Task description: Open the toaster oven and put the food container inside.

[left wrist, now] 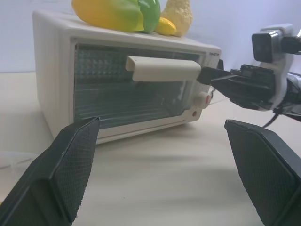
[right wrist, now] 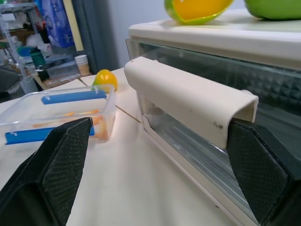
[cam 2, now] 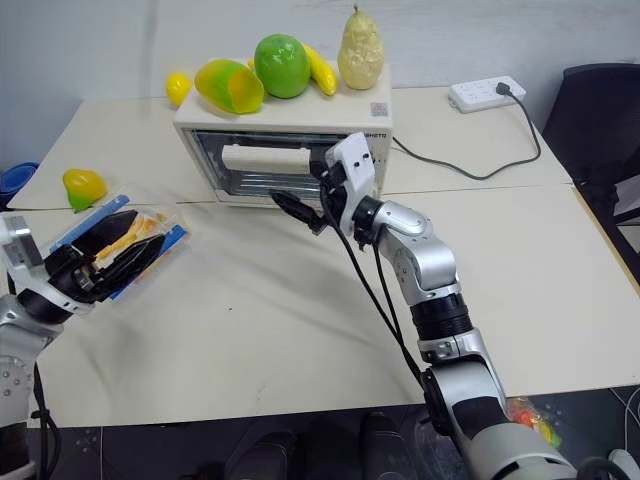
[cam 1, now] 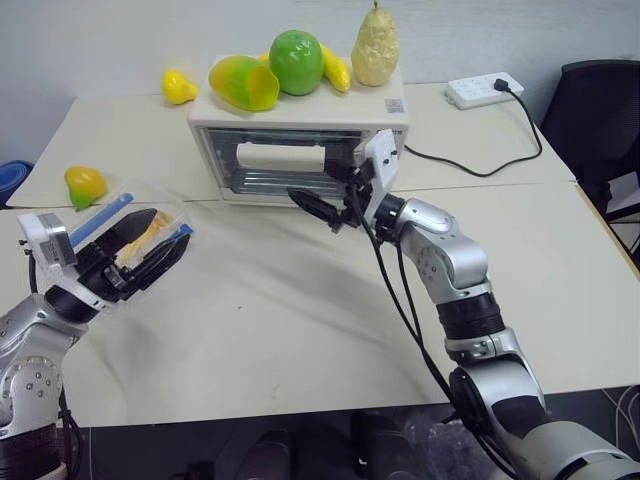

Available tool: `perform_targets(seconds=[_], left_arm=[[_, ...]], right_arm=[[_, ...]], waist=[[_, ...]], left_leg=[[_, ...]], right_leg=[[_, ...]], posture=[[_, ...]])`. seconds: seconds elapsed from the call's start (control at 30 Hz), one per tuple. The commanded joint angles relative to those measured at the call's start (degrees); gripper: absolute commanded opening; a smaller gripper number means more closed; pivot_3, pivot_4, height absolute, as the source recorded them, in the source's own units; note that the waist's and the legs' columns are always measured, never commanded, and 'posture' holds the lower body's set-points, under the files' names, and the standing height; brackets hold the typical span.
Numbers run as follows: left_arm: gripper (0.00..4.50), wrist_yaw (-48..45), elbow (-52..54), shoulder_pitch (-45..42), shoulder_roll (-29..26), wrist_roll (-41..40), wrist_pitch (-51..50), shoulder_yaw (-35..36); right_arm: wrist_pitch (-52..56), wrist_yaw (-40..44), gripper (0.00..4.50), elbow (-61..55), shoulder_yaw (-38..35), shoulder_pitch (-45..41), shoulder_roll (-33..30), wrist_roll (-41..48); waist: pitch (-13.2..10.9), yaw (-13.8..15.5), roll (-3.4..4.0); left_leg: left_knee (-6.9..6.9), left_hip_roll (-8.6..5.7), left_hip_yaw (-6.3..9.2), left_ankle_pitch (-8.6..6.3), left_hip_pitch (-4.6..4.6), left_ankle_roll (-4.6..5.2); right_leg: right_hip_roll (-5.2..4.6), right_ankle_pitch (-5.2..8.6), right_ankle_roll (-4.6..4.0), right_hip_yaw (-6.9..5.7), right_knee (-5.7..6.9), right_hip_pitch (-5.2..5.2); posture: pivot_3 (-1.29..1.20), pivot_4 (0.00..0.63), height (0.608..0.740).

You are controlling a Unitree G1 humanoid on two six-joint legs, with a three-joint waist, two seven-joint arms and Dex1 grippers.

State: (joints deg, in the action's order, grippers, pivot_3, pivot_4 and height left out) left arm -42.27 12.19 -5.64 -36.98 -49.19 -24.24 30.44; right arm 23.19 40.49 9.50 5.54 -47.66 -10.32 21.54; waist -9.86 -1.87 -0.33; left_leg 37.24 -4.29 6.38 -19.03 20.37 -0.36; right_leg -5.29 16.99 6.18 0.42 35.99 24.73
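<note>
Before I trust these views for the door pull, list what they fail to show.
- Toaster oven knobs: head views, the right gripper covers that end.
- Food container contents: head views, the left gripper overlaps it.
- Oven interior: left wrist view, patterned glass blurs it.

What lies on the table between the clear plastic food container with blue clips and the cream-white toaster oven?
Nothing: in the right wrist view, bare tabletop separates the food container from the toaster oven, whose door is shut.
</note>
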Motion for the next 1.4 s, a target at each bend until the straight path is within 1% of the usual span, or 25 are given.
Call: perform_targets(seconds=[0.03,0.07,0.13,0.17,0.27,0.33,0.5,0.57,0.6,0.7,0.77,0.83,0.87,0.97,1.1,1.17,1.23,1.4], left_arm=[[4.50,1.30,-0.18,-1.53,-0.08,-0.85,-0.19,1.35],[4.50,1.65,-0.68,-2.48,-0.31,-1.34,-0.84,1.40],[4.11,2.71,-2.52,-4.93,-1.31,-1.71,-2.38,1.55],[3.99,2.87,-3.89,-6.50,-1.89,-0.97,-2.23,1.48],[3.07,4.23,-9.94,-12.74,-3.25,3.86,-0.29,-0.37],[2.42,4.44,-15.14,-18.04,-3.79,8.07,1.37,-3.61],[0.81,2.60,-29.46,-31.04,-2.01,16.50,6.19,-11.20],[0.24,0.72,-34.35,-34.26,-1.20,20.13,9.79,-14.16],[0.04,0.42,-36.53,-35.81,-0.58,20.94,10.20,-14.95],[0.04,-3.08,-40.15,-37.83,-0.38,24.69,12.95,-18.52],[0.04,-6.11,-39.57,-37.29,-0.66,25.92,13.25,-20.47],[0.04,-7.97,-38.61,-36.45,-1.00,26.64,13.19,-21.38],[0.04,-9.12,-37.41,-34.91,-1.45,27.34,13.66,-22.04],[0.04,-10.34,-34.17,-31.46,-1.68,27.91,13.17,-22.57],[0.04,-9.36,-28.48,-26.14,-0.76,28.72,11.85,-23.47],[0.04,-6.97,-25.41,-22.93,0.39,29.63,11.13,-23.76],[0.04,-4.87,-22.69,-19.34,1.77,30.79,11.36,-24.16],[0.04,0.54,-19.91,-14.84,4.42,32.52,12.69,-22.97]], right_arm=[[-0.49,4.49,4.45,-5.61,3.01,1.88,-1.01,0.11],[-0.54,5.52,4.45,-6.55,3.77,2.93,-1.69,-0.15],[-1.24,7.45,4.50,-8.28,5.71,5.40,-3.49,-1.48],[-2.31,8.37,4.50,-8.80,6.90,6.65,-4.49,-2.69],[-5.53,9.77,4.50,-9.48,9.32,10.09,-6.12,-5.52],[-7.38,9.95,4.50,-9.18,10.02,11.46,-6.13,-6.71],[-12.06,9.01,4.50,-5.32,10.43,11.93,-5.20,-10.03],[-14.14,8.77,4.50,-3.66,10.41,11.98,-5.08,-11.35],[-14.91,8.36,4.50,-2.93,10.09,12.04,-4.87,-11.76],[-16.81,8.33,4.50,-2.14,9.28,12.99,-4.99,-12.16],[-18.46,9.05,4.50,-3.88,7.99,16.33,-6.01,-11.12],[-19.92,10.94,4.50,-6.89,6.11,21.13,-7.53,-8.56],[-20.85,12.54,4.50,-9.29,4.63,25.57,-9.67,-7.07],[-23.42,14.55,4.50,-13.57,1.52,33.95,-13.80,-5.06],[-25.36,15.18,4.50,-16.69,-2.63,41.18,-17.08,-2.82],[-24.92,15.60,4.50,-18.66,-4.67,43.43,-18.04,-0.55],[-24.47,15.17,4.50,-19.90,-6.09,44.14,-18.27,1.01],[-25.49,15.18,4.50,-19.70,-6.51,42.90,-17.12,2.65]], waist=[[0.00,-0.07,0.00],[0.00,-0.06,0.00],[0.00,-0.01,-0.01],[0.00,0.06,-0.01],[0.02,0.19,-0.03],[0.02,0.25,-0.04],[0.03,0.06,-0.07],[0.04,-0.12,-0.07],[0.04,-0.13,-0.07],[0.04,-0.23,-0.08],[0.05,-0.26,-0.09],[0.05,-0.07,-0.09],[0.05,0.09,-0.08],[0.04,0.33,-0.08],[0.04,0.33,-0.09],[0.04,0.45,-0.08],[0.03,0.42,-0.08],[0.04,0.96,-0.08]], left_leg=[[-0.02,0.01,-0.02,0.00,0.00,0.00],[-0.03,0.02,-0.02,0.00,0.00,0.00],[-0.01,0.02,-0.03,0.00,0.00,0.00],[0.01,0.01,-0.04,0.00,0.00,0.00],[0.08,0.00,-0.04,0.00,0.00,-0.01],[0.08,-0.02,-0.11,0.00,-0.01,-0.01],[0.11,-0.03,-0.19,0.00,0.00,-0.01],[0.08,-0.02,-0.25,0.00,0.00,-0.01],[0.07,-0.02,-0.34,0.00,0.00,-0.01],[0.13,-0.05,-0.49,0.00,0.09,-0.01],[0.19,-0.06,-0.53,-0.01,0.21,0.00],[0.19,-0.06,-0.52,-0.01,0.24,0.01],[0.20,-0.06,-0.51,-0.01,0.29,0.01],[0.30,-0.10,-0.53,-0.06,0.38,0.09],[0.75,-0.12,-0.53,-0.10,0.60,0.14],[0.79,-0.10,-0.51,-0.10,0.58,0.13],[0.76,-0.09,-0.50,-0.10,0.56,0.13],[0.81,-0.08,-0.49,-0.10,0.57,0.13]], right_leg=[[0.00,0.00,0.00,0.00,0.00,0.02],[0.01,0.00,0.00,0.00,0.00,0.02],[0.01,0.00,0.00,-0.01,0.00,0.02],[0.01,0.00,0.00,-0.01,-0.01,0.03],[0.01,0.00,0.00,-0.06,0.00,0.02],[0.02,-0.01,0.02,-0.10,0.02,0.05],[0.04,-0.03,0.06,-0.14,0.05,0.11],[0.07,-0.04,0.07,-0.12,0.07,0.17],[0.05,-0.03,0.06,-0.15,0.12,0.27],[-0.05,-0.04,0.06,-0.25,0.50,0.50],[-0.07,-0.04,0.07,-0.23,0.54,0.64],[-0.09,-0.04,0.07,-0.27,0.54,0.65],[-0.09,-0.04,0.07,-0.27,0.52,0.68],[-0.12,-0.06,0.09,-0.26,0.51,0.69],[-0.12,-0.14,0.21,-0.15,0.49,0.74],[-0.11,-0.18,0.18,-0.08,0.52,0.72],[-0.11,-0.18,0.18,0.01,0.53,0.72],[-0.11,-0.18,0.18,0.02,0.52,0.72]], posture=[[0.00,0.150,0.740],[0.00,0.150,0.740],[0.00,0.150,0.740],[0.00,0.150,0.740],[0.00,0.150,0.740],[0.00,0.150,0.740],[0.00,0.150,0.740],[0.00,0.150,0.740],[0.00,0.150,0.740],[0.00,0.150,0.740],[0.00,0.150,0.740],[0.00,0.150,0.740],[0.00,0.150,0.740],[0.00,0.150,0.740],[0.00,0.150,0.740],[0.00,0.150,0.740],[0.00,0.150,0.740],[0.00,0.150,0.740]])
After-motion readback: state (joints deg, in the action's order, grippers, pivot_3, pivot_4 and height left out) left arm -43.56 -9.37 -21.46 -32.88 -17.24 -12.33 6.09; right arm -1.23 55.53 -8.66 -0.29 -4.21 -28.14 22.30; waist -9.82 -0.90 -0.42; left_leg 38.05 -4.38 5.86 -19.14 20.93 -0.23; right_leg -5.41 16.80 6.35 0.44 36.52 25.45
